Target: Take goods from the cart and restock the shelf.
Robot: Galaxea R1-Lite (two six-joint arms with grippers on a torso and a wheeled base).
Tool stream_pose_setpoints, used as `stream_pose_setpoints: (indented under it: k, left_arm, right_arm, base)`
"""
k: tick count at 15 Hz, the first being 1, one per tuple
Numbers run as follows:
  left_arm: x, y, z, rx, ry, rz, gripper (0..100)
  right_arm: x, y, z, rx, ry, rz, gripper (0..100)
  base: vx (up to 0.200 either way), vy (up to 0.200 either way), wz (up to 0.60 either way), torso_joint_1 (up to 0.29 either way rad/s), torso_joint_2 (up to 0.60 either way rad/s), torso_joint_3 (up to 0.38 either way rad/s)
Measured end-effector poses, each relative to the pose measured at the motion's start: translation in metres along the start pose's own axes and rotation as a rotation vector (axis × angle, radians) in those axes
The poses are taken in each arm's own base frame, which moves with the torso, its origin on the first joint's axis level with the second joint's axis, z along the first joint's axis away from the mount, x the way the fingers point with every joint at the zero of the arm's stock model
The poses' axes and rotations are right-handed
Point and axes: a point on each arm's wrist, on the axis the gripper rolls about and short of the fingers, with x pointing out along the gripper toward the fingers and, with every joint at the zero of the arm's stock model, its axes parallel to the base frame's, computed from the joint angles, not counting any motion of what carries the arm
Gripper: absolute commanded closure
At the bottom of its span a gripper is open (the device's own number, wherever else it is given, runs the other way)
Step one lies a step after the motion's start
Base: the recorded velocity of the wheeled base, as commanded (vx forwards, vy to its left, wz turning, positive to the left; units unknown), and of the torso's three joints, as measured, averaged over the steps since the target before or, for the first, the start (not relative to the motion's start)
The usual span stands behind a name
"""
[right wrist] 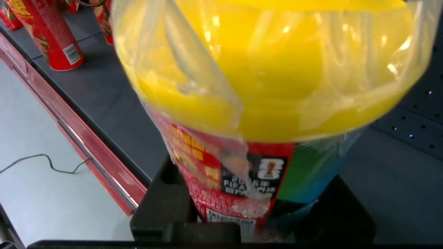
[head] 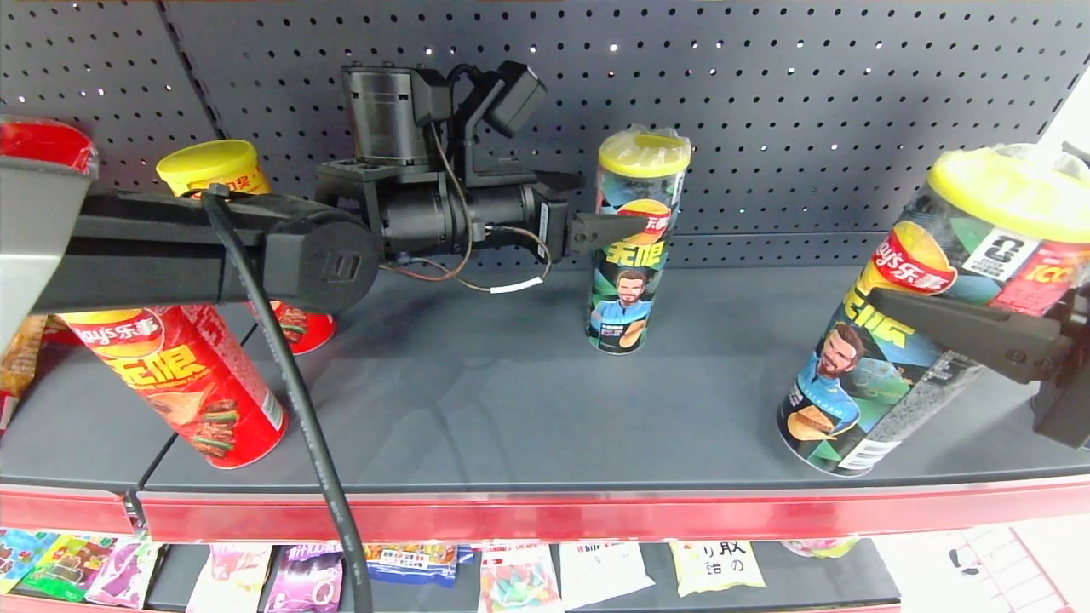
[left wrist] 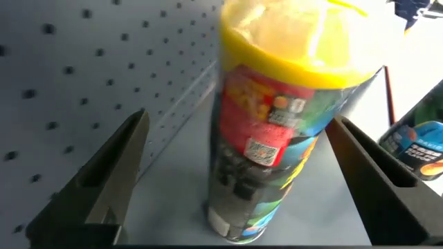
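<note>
A tall chip can (head: 634, 238) with a yellow lid and blue-green wrap stands upright at the back middle of the grey shelf (head: 511, 392). My left gripper (head: 639, 226) is open around its upper part. In the left wrist view this can (left wrist: 277, 131) sits between the two fingers (left wrist: 118, 166), with a gap on each side. My right gripper (head: 886, 302) is shut on a second, matching chip can (head: 886, 323) at the right. That can leans, with its base near the shelf's front edge. The right wrist view shows its yellow lid (right wrist: 277, 62) from above, with the gripper (right wrist: 256, 207) clamped below it.
Red chip cans (head: 187, 383) (head: 294, 328) and another yellow-lidded one (head: 213, 166) stand at the shelf's left. A pegboard wall (head: 766, 85) closes the back. A red strip (head: 545, 511) runs along the front edge. Snack packets (head: 511, 575) lie on the shelf below.
</note>
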Motion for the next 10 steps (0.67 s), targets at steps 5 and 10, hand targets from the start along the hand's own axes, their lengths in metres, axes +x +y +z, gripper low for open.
stream_pose_setpoints:
  k: [5, 10]
  left_arm:
    - [0.010, -0.007, -0.005, -0.004, 0.008, -0.029, 0]
    - [0.017, -0.006, -0.008, 0.003, 0.004, -0.034, 100]
  right_arm:
    - [0.000, 0.000, 0.000, 0.000, 0.001, 0.000, 100]
    - [0.000, 0.000, -0.001, 0.002, 0.003, -0.003, 100]
  base:
    - [0.000, 0.000, 0.00, 0.000, 0.00, 0.000]
    - [0.000, 0.000, 0.00, 0.000, 0.00, 0.000]
